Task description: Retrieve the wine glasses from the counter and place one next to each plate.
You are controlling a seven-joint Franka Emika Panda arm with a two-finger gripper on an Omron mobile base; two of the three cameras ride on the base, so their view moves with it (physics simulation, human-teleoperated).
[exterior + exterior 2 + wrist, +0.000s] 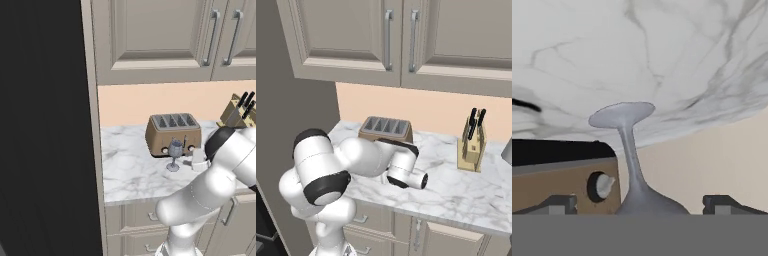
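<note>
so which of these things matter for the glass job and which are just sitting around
For the job:
wine glass
counter
claw, open, short of the glass

Just sitting there:
toaster
knife block
wall cabinets

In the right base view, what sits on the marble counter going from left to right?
Toaster → knife block → a grey thing cut off by the picture's right edge, too little in frame to name.
</note>
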